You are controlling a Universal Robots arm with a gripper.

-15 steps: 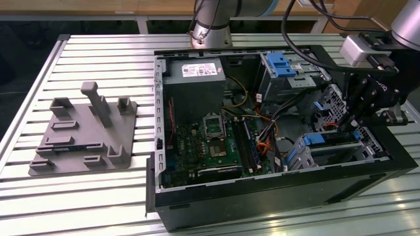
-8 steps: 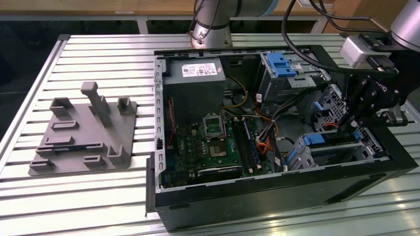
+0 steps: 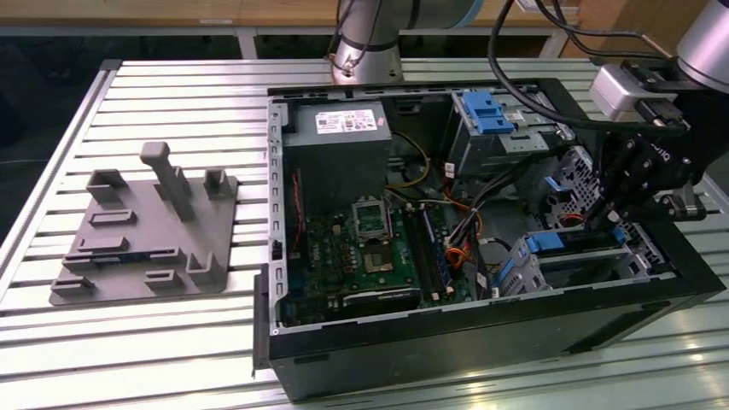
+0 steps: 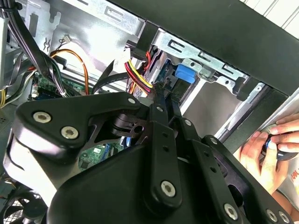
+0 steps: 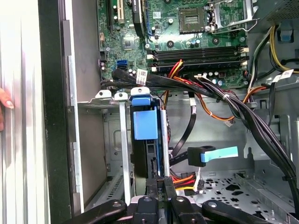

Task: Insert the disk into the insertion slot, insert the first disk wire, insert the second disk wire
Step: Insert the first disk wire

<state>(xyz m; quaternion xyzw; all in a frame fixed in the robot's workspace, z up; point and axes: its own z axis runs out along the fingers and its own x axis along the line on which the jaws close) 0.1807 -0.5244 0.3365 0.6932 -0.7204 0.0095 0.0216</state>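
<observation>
The disk (image 5: 145, 125), in its blue carrier, stands edge-on inside the silver insertion slot (image 5: 122, 140) at the case's corner; in the exterior view its blue end (image 3: 555, 243) shows in the slot (image 3: 598, 272). My gripper (image 5: 161, 183) is right at the disk's end, fingers close together on a black connector with red, yellow and black wires (image 4: 140, 79). In the second wrist view the gripper (image 4: 164, 91) presses that connector against the disk by the blue tab (image 4: 184, 73). A second black connector with a light blue tag (image 5: 212, 155) hangs loose beside the slot.
The open computer case (image 3: 456, 350) lies on a slatted table, with motherboard (image 3: 364, 248), power supply (image 3: 336, 154) and a taller cage with a blue latch (image 3: 490, 115). Cable bundles (image 5: 224, 100) cross near the slot. A grey fixture (image 3: 142, 231) stands at the exterior view's left. A person's hand (image 4: 261, 149) rests outside the case.
</observation>
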